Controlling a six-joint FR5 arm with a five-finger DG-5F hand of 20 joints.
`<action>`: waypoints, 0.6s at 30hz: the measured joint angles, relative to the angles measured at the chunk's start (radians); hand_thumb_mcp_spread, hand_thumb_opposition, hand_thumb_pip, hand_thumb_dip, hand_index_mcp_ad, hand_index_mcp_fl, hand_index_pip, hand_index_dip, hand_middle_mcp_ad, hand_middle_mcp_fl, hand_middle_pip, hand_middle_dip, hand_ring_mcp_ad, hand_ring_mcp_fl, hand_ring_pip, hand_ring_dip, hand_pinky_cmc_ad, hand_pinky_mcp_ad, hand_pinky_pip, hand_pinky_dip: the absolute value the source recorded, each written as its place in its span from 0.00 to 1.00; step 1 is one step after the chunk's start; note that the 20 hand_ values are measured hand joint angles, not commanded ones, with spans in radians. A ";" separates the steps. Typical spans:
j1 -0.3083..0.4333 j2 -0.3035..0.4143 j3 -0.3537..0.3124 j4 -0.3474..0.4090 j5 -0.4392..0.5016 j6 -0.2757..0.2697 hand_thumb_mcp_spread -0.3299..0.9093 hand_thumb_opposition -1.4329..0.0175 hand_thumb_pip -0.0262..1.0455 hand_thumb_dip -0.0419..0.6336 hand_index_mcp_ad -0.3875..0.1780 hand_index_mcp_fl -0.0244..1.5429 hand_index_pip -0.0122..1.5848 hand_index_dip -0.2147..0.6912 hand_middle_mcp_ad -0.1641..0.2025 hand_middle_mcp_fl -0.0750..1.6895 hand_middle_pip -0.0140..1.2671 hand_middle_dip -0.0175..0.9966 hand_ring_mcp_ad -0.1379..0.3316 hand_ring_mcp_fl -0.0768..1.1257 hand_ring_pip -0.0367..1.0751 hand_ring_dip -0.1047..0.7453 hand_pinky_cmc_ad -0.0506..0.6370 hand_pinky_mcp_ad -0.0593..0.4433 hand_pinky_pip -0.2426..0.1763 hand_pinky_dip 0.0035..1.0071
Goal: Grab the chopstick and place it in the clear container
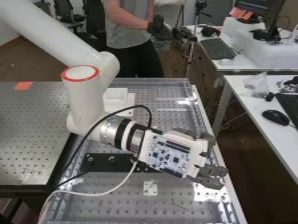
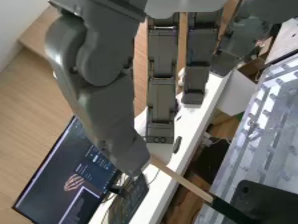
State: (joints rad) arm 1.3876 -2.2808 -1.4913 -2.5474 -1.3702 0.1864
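Set my clock on the hand in the high view. The perforated bench [image 1: 126,210] stretches toward eleven and seven; its long edge passes beneath the fingers, with a strip of floor beyond at three. The white arm [image 1: 40,25] comes in from ten, its forearm low across the bench. A white side table [image 1: 247,107] stands at two, past that strip. My hand [image 1: 211,172] hangs over the bench's edge. At nine is a black plate [image 1: 100,162] on the bench; at ten to eleven, some white blocks [image 1: 116,98], whose insides I can't make out. At one, on the side table, sits something of clear plastic [image 1: 257,83]; I can't tell if it's the container. In the wrist view, thumb and fingers are clamped on one end of the chopstick [image 2: 183,180], which slants away from the thumb's tip, its dark far end in front of a black surface.
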 joint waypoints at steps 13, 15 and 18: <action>0.011 0.012 -0.009 0.062 0.050 -0.025 0.82 0.20 0.50 0.44 0.39 0.78 0.39 0.26 0.68 0.82 0.23 0.47 0.54 0.62 0.11 0.42 0.75 0.55 0.65 0.19; 0.014 0.012 -0.008 0.069 0.054 -0.021 0.81 0.20 0.49 0.44 0.39 0.79 0.38 0.26 0.67 0.84 0.21 0.47 0.51 0.62 0.11 0.43 0.74 0.55 0.67 0.19; 0.017 0.009 -0.004 0.070 0.056 -0.011 0.80 0.19 0.49 0.44 0.39 0.79 0.37 0.26 0.67 0.85 0.20 0.47 0.51 0.62 0.11 0.43 0.74 0.57 0.68 0.19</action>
State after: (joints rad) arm 1.4048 -2.2720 -1.4956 -2.4772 -1.3146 0.1757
